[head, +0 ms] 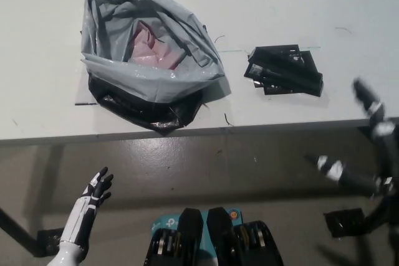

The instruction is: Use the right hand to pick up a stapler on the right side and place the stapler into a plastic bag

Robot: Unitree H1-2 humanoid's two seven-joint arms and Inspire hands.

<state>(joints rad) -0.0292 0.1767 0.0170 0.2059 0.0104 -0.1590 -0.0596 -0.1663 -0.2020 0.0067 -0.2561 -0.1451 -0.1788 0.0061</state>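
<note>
Stapler (285, 71): black, long and low, lying flat on the table (324, 4); its long axis runs left to right, slightly slanted.
Stapler markings: small pale patches on the top face, too small to read.
Stapler position: right of the bag (149, 60), apart from it, near the table's front edge.
Bag: grey plastic, mouth open upward, crumpled rim; a black layer shows under its front edge.
Bag contents: a pink item (153, 48) visible inside; its kind cannot be told.
Bag writing: no part of the surface is sharp enough to read.
Right hand (381, 134): black with white segments, blurred; fingers spread, grasping nothing; reaching across the table's front edge at the picture's right margin, below and right of the stapler, not touching it.
Left hand (93, 199): white, at lower left in front of the table; fingers apart, empty.
</note>
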